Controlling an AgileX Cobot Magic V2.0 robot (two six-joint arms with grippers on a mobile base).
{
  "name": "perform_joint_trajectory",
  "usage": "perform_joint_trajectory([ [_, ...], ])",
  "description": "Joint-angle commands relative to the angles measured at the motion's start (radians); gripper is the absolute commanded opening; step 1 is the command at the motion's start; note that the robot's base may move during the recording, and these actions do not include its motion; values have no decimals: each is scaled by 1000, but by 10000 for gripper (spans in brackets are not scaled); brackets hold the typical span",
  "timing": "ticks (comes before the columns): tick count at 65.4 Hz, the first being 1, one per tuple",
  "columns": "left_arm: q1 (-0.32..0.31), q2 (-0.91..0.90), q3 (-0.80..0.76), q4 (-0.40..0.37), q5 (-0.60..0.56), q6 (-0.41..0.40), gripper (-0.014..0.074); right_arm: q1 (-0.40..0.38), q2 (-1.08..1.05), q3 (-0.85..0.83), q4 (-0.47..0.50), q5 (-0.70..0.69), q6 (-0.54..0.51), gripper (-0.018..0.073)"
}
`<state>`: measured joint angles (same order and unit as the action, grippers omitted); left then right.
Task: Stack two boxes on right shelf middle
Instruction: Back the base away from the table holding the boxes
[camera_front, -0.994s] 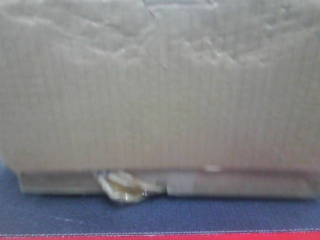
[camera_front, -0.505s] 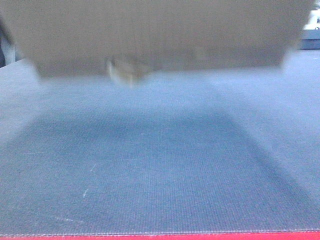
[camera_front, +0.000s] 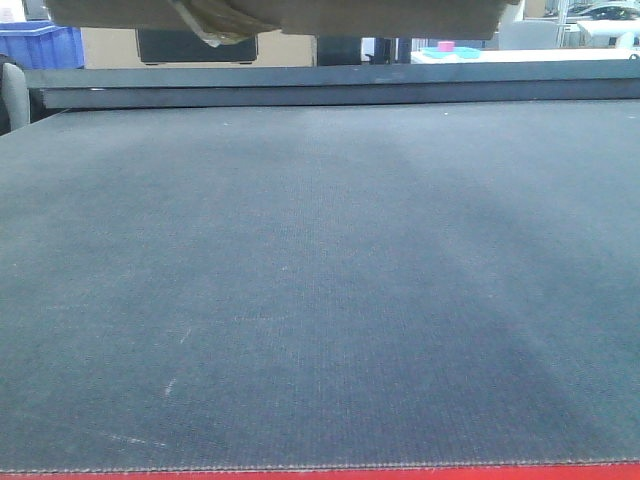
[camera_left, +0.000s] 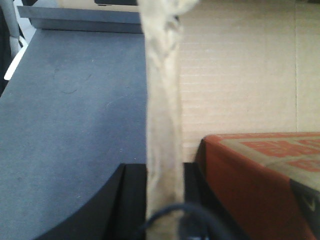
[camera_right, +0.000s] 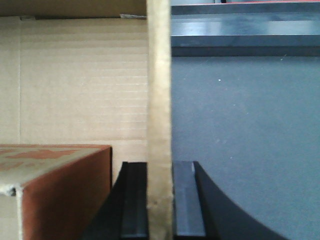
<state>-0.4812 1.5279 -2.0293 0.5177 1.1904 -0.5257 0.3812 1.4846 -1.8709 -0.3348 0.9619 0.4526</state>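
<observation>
Opposite walls of the brown cardboard box above the grey fabric bench sit clamped in left tool and right tool.

Front-facing view. A dark grey, fabric-textured tabletop filled most of the field, with a thin red edge along its near side and a raised dark grey rail along its far side. Beyond the rail stood a blue plastic bin at far left, a beige panel bearing a dark rectangle, and, at right, a brightly lit area with small pink and cyan objects.
</observation>
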Motion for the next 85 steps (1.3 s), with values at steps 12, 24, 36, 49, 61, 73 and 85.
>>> perform_joint_trajectory([
  [12,0,-10,-18,45,-29,1,-111,-8,-19,-13,-64,-33,2,-155],
  [24,0,-10,-18,45,-29,1,-111,-8,-19,-13,-64,-33,2,-155],
  [36,0,-10,-18,45,-29,1,-111,-8,-19,-13,-64,-42,2,-155],
  [49,0,-10,-18,45,-29,1,-111,-8,-19,-13,-64,-81,2,-155],
  [61,0,-10,-18,45,-29,1,-111,-8,-19,-13,-64,-83,2,-155],
  [73,0,-10,-18,45,-29,1,-111,-8,-19,-13,-64,-83,2,-155],
  [85,0,-9,-18,45,-29,1,-111,-8,-19,-13,-64,-83,2,-155],
])
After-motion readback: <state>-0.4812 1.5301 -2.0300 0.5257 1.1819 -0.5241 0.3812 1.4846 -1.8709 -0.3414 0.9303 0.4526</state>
